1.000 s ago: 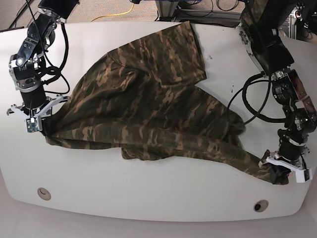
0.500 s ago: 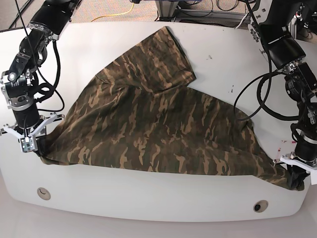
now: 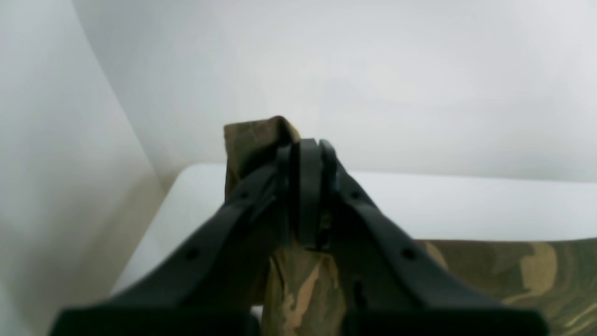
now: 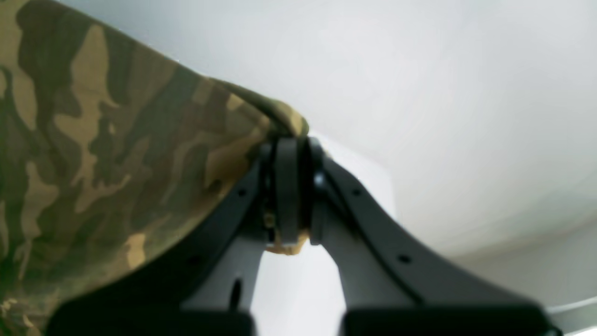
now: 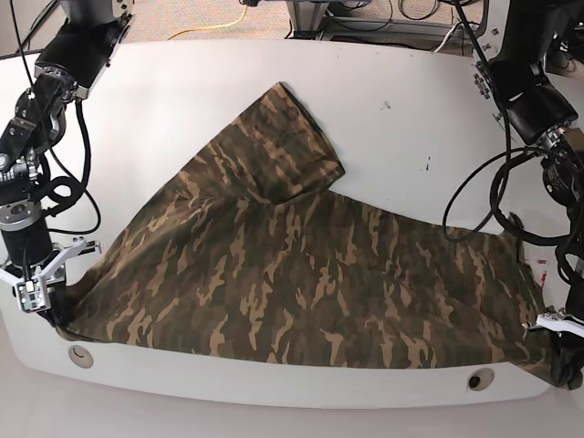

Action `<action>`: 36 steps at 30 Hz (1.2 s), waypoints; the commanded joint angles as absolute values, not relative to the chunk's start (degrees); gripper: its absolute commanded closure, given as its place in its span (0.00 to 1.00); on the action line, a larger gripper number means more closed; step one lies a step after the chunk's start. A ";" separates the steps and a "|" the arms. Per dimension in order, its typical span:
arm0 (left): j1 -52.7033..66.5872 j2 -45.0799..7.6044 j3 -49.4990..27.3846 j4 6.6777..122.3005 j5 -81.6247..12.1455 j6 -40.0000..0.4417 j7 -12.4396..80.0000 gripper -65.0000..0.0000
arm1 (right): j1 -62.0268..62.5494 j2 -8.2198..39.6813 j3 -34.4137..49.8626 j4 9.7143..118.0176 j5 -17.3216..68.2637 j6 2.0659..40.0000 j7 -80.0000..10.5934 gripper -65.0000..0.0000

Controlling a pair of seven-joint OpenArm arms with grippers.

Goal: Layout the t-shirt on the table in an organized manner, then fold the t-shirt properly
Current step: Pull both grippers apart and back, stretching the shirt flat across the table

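Note:
The camouflage t-shirt (image 5: 292,274) lies stretched across the white table (image 5: 182,100), its hem along the near edge and one sleeve pointing to the far middle. At the near right corner my left gripper (image 5: 558,358) is shut on a hem corner; the left wrist view shows the black fingers (image 3: 308,186) pinching a fold of the t-shirt (image 3: 252,140). My right gripper (image 5: 41,310) is shut on the other hem corner at the near left edge; the right wrist view shows the t-shirt (image 4: 116,140) clamped between its pads (image 4: 289,186).
Two round grommet holes (image 5: 80,355) (image 5: 479,378) sit near the front edge. Small red marks (image 5: 541,265) show at the right. Black cables (image 5: 484,201) loop beside the right-hand arm. A yellow cable (image 5: 219,23) and stand legs lie on the floor behind the table.
Both grippers have pulled the hem corners toward the near edge and apart. The t-shirt has slid nearer and spread flatter, its folds gone.

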State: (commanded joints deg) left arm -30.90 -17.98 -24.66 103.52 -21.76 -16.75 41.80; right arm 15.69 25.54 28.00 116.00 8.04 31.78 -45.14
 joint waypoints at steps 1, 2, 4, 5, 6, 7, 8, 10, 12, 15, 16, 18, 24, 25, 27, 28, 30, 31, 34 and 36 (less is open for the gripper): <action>-31.78 -17.98 -24.22 103.43 -21.67 -16.75 41.80 1.00 | 16.92 25.89 27.91 116.00 8.13 31.87 -46.02 0.99; -32.75 -17.98 -23.78 103.43 -21.58 -16.75 41.80 1.00 | 18.15 26.24 27.91 116.00 8.13 31.87 -46.90 0.99; -34.24 -17.98 -23.08 103.43 -21.58 -16.75 41.80 1.00 | 20.53 26.77 27.91 115.91 8.13 31.87 -48.48 0.99; -34.86 -17.98 -22.90 103.43 -21.58 -16.75 41.80 1.00 | 21.41 27.03 27.91 115.91 8.13 31.87 -49.10 0.99; -35.65 -17.98 -22.81 103.43 -21.49 -16.75 41.80 1.00 | 22.29 27.38 27.91 115.91 8.13 32.04 -49.71 0.99; -36.53 -17.98 -22.73 103.43 -21.41 -16.75 41.89 1.00 | 23.25 27.91 27.82 115.91 8.13 32.40 -50.07 0.99; -37.49 -17.98 -22.64 103.43 -20.62 -16.75 42.42 1.00 | 24.31 28.35 27.65 115.91 8.13 32.75 -50.42 0.99; -39.16 -17.71 -22.64 103.43 -19.12 -16.75 44.00 1.00 | 26.59 29.32 26.24 115.56 8.13 32.92 -50.68 0.99; -41.36 -17.54 -22.64 103.52 -17.80 -16.75 45.85 1.00 | 27.91 30.55 24.66 114.86 8.13 32.92 -50.77 0.99; -42.86 -16.75 -22.73 103.60 -17.36 -16.75 46.81 1.00 | 28.62 31.87 23.60 114.86 8.04 32.92 -51.03 0.99; -43.21 -16.48 -22.81 103.60 -17.36 -16.75 46.90 1.00 | 28.70 32.04 23.25 114.95 8.04 32.92 -51.03 0.99; -43.56 -16.66 -22.81 103.60 -17.36 -16.75 46.90 1.00 | 29.14 32.22 22.81 114.95 8.04 32.92 -51.03 0.99; -43.74 -16.75 -22.73 103.60 -17.36 -16.75 46.90 1.00 | 29.85 32.48 22.20 114.95 8.04 33.01 -51.03 0.99; -43.74 -16.66 -22.73 103.60 -17.36 -16.75 46.90 1.00 | 29.85 32.48 22.20 114.95 8.04 33.01 -51.03 0.99; -43.38 -16.57 -22.73 103.60 -17.36 -16.75 46.99 1.00 | 29.58 32.48 22.11 115.03 8.04 33.01 -51.03 0.99; -43.21 -16.57 -22.73 103.60 -17.36 -16.75 46.99 1.00 | 29.41 32.40 22.11 115.12 8.04 33.01 -51.03 0.99; -43.03 -16.66 -22.99 103.60 -17.36 -16.75 46.99 1.00 | 29.32 32.31 22.11 115.12 8.04 33.01 -51.12 0.99; -42.68 -16.66 -23.08 103.52 -17.45 -16.75 46.99 1.00 | 29.23 32.31 22.11 115.12 8.04 33.01 -51.38 0.99; -41.19 -16.66 -23.08 103.52 -17.54 -16.75 46.99 1.00 | 28.62 32.22 22.20 115.12 8.04 33.01 -52.18 0.99; -40.40 -16.66 -23.08 103.52 -17.54 -16.75 46.99 1.00 | 28.26 32.22 22.20 115.12 8.04 33.01 -52.26 0.99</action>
State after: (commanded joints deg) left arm -40.40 -16.66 -23.08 103.52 -17.54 -16.75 46.99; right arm 28.26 32.22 22.20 115.12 8.04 33.01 -52.26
